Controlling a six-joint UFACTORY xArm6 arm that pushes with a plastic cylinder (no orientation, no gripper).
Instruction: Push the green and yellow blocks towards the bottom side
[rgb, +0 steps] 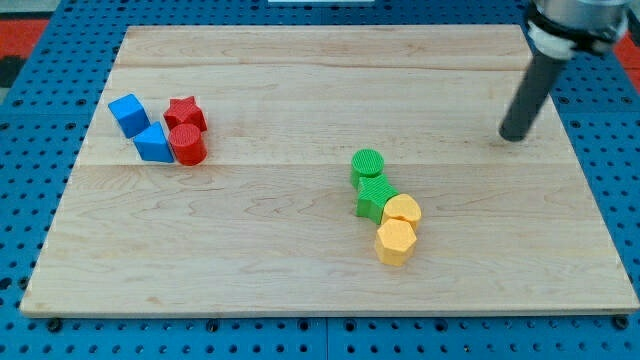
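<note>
Green and yellow blocks (385, 205): clustered touching, right of centre on tabletop (300, 270). Judged light, rigid, easily slid; best pushed from far side. My tip (514, 137) stands far right, well apart. No pincer is fitted.

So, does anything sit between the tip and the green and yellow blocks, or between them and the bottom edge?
Nothing visible does. My tip stands up-right of the green cylinder, bare board between. Below the yellow blocks, bare wood reaches the bottom edge.

green blocks (371, 183): 2 | yellow blocks (398, 228): 2 | red blocks (186, 130): 2 | blue blocks (140, 128): 2
</note>
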